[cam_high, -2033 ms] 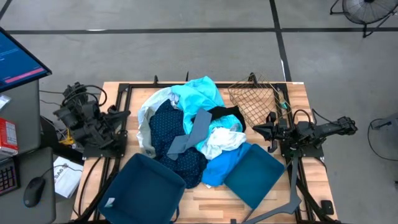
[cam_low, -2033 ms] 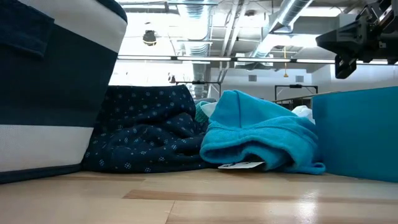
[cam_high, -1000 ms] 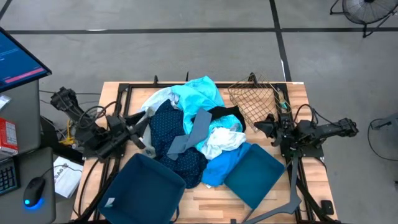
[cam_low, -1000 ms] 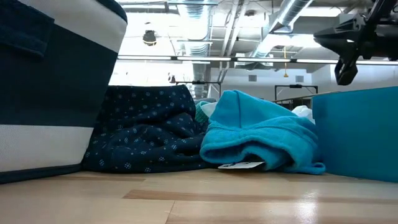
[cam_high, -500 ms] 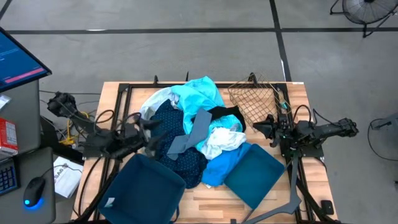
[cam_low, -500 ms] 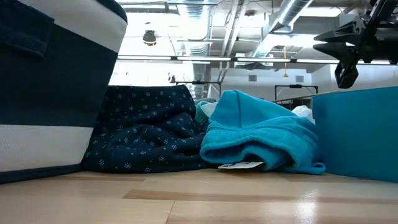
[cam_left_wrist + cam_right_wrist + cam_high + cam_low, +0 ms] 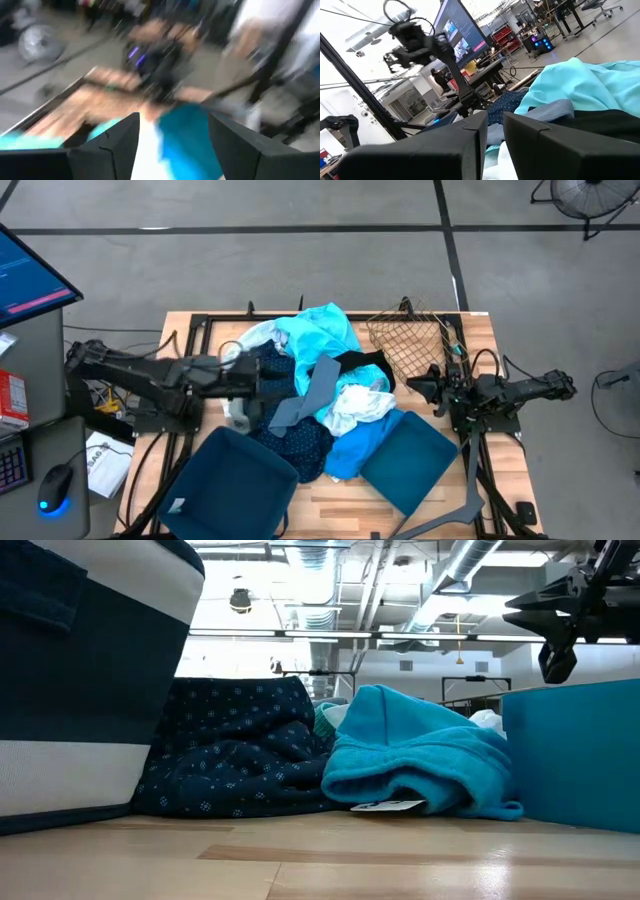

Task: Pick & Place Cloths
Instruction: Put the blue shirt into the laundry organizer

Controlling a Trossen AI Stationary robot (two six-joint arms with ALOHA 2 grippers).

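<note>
The cloths lie heaped at the table's middle: turquoise (image 7: 320, 330) at the far side, navy dotted (image 7: 285, 415) on the left, a grey strip (image 7: 305, 395) across it, black (image 7: 365, 363), white (image 7: 355, 405) and bright blue (image 7: 360, 445) toward the near right. In the low view the navy cloth (image 7: 240, 750) and a blue one (image 7: 410, 755) rest on the tabletop. My left gripper (image 7: 258, 380) (image 7: 172, 150) is open, level above the heap's left edge. My right gripper (image 7: 412, 387) (image 7: 495, 145) (image 7: 515, 606) stays right of the heap, raised, slightly open and empty.
Two dark-teal bins stand at the near side, one left (image 7: 235, 480) and one right (image 7: 415, 460), both against the heap. A brown wire-mesh basket (image 7: 410, 340) sits at the far right. A monitor and desk stand beyond the table's left edge.
My left arm has swung out from the table's left edge toward the right, turning as it went, and now reaches over the heap's left side. The cloths have not moved.
</note>
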